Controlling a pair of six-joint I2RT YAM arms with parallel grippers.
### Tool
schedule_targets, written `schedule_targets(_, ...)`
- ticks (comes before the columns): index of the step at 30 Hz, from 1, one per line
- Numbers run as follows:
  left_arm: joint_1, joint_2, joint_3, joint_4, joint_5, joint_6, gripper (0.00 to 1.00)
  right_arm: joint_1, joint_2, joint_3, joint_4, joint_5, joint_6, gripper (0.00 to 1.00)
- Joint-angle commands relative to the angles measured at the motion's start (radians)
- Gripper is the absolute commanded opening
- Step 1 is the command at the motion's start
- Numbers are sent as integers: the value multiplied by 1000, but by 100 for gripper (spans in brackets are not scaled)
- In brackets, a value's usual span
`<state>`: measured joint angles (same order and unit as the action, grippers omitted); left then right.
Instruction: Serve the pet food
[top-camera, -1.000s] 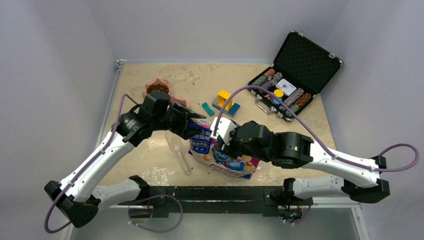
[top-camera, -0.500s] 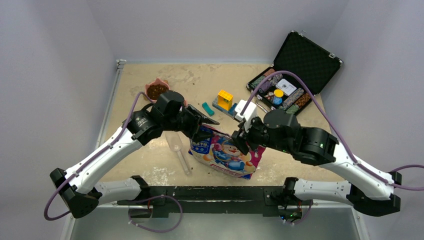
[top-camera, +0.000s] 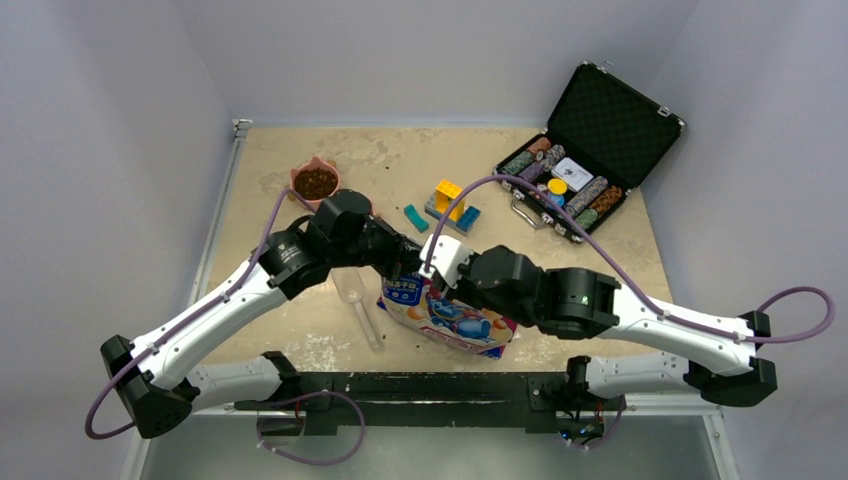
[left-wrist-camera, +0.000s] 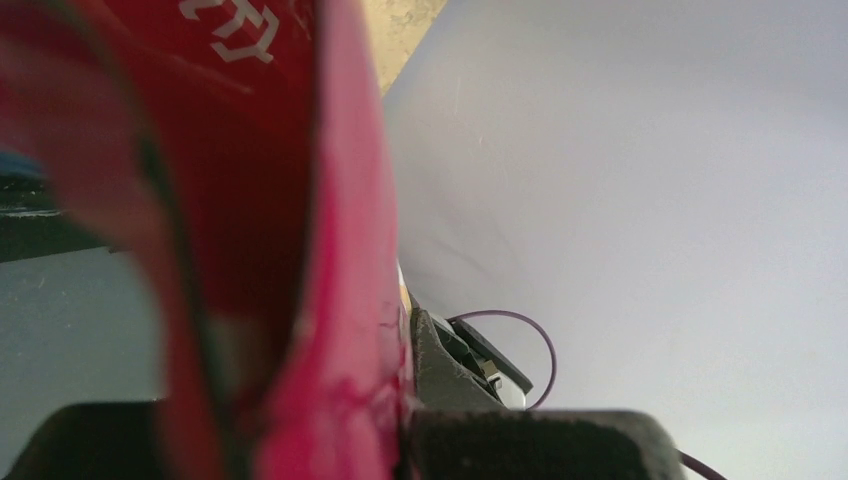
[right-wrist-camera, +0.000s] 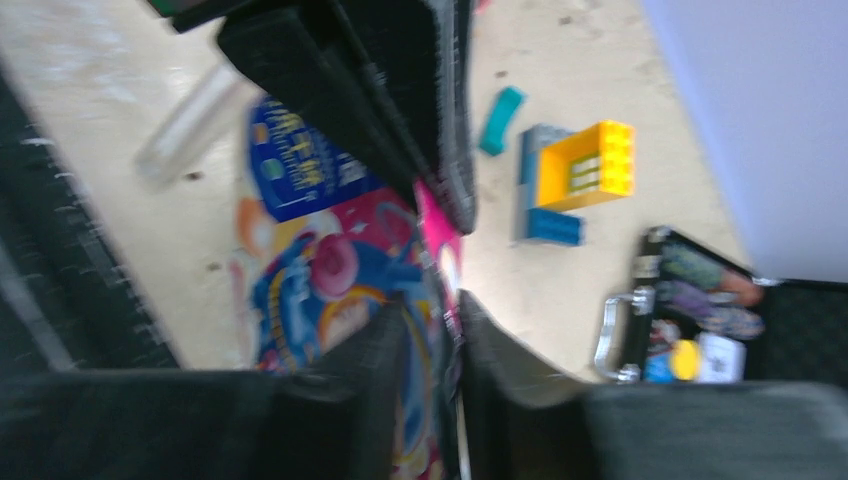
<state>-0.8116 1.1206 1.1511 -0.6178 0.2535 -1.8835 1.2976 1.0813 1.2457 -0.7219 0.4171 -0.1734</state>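
Note:
The pink-and-blue pet food bag (top-camera: 450, 318) stands on the table between the two arms. My left gripper (top-camera: 402, 262) is shut on the left part of its top edge; in the left wrist view the pink bag (left-wrist-camera: 300, 250) fills the left side, pressed against my left gripper (left-wrist-camera: 405, 400). My right gripper (top-camera: 440, 278) pinches the same top edge just to the right. In the right wrist view the bag (right-wrist-camera: 330, 270) has its rim between the nearly closed fingers of my right gripper (right-wrist-camera: 440, 335). Brown pet food (top-camera: 316, 183) lies in a pink bowl (top-camera: 298, 176) at the back left.
A clear scoop (top-camera: 357, 300) lies left of the bag. Coloured blocks (top-camera: 450, 203) and a teal piece (top-camera: 415, 217) sit behind it. An open black case (top-camera: 575, 180) of poker chips stands at the back right. Walls close in on three sides.
Both grippers have closed on the bag's top edge. The right arm swung down and left from above the bag's right side to meet the left gripper.

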Motion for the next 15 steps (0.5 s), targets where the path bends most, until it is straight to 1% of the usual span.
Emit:
schedule_targets(1,-4,-50,-40,71,-99,4,0,53,49,-53,226,398,-145,2)
schedule_targets(2,-6,-62,-38,44,-112,4,0,52,60,-43,212,422,-155,0)
schedule_targets(3,-3,-78,-38,16,-129,4,0,52,56,-39,196,397,-160,0)
schedule_targets(5,-4,-111,-46,-33,-160,-5,0,48,7,-36,183,295,-143,0)
schedule_targets(6,-2,-125,-57,-49,-170,-11,0,46,-9,-33,171,261,-122,0)
schedule_targets(8,9,-139,-77,-60,-172,-21,0,45,-6,-10,83,213,-42,0)
schedule_targets(9,18,-140,-82,-71,-163,-26,5,43,-16,-8,60,140,-24,0)
schedule_targets(11,31,-142,-89,-71,-154,-33,28,42,-67,-57,115,66,-21,0)
schedule_targets(12,35,-142,-88,-72,-157,-33,34,42,-78,-58,117,50,-1,0)
schedule_targets(13,40,-143,-87,-74,-161,-30,38,42,-77,-51,108,48,9,0)
schedule_targets(15,48,-145,-86,-78,-164,-23,42,42,-61,-33,84,50,31,0)
